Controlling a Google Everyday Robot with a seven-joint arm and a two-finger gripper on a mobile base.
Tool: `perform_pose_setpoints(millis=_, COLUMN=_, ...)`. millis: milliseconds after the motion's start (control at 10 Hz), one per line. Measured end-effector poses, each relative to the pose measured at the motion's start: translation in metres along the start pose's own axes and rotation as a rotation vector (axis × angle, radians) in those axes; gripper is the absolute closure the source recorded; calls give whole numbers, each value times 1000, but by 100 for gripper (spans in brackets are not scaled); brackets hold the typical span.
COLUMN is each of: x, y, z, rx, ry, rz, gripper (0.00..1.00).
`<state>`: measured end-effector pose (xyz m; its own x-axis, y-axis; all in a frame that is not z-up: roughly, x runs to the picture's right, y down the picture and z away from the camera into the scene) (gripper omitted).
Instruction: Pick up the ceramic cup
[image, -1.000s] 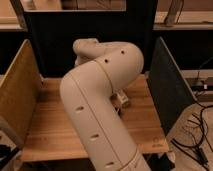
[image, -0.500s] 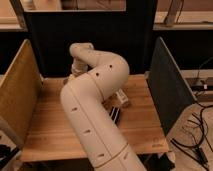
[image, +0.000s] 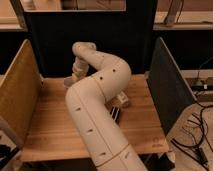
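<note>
My white arm (image: 97, 107) arcs up from the bottom middle and bends down at the back left of the wooden table (image: 50, 120). The gripper (image: 70, 81) hangs at its end, just over the table's back left part. A small whitish object, seemingly the ceramic cup (image: 121, 98), stands right of the arm near the table's middle, partly covered by it. The gripper is well to the left of the cup and apart from it. No reddish-brown dish shows.
A small dark striped object (image: 115, 114) lies on the table just in front of the cup. A tan panel (image: 17, 95) walls the left side, a dark panel (image: 167, 87) the right, a black panel (image: 100, 30) the back. Cables (image: 197, 135) lie on the floor at the right.
The arm has stretched out and swung; its wrist and gripper moved toward the table's back left and down. The whitish cup and the dark object have stayed in place.
</note>
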<state>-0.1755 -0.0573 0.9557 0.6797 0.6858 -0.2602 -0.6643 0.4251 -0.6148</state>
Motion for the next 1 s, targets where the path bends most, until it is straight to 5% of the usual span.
perform_pose_setpoints(millis=200, x=-8, y=3, z=-15, rx=-19, ry=-36, rz=0, gripper=99)
perform_pose_setpoints(millis=500, x=-28, y=5, z=-49, rx=-29, ry=-120, rz=-9, gripper=100)
perform_pose_setpoints(millis=800, x=-46, y=-16, z=-111, rx=39, ry=-250, rz=-8, gripper=100)
perform_pose_setpoints(millis=1000, x=-40, y=-44, z=-151, rx=83, ry=-329, rz=59, gripper=100)
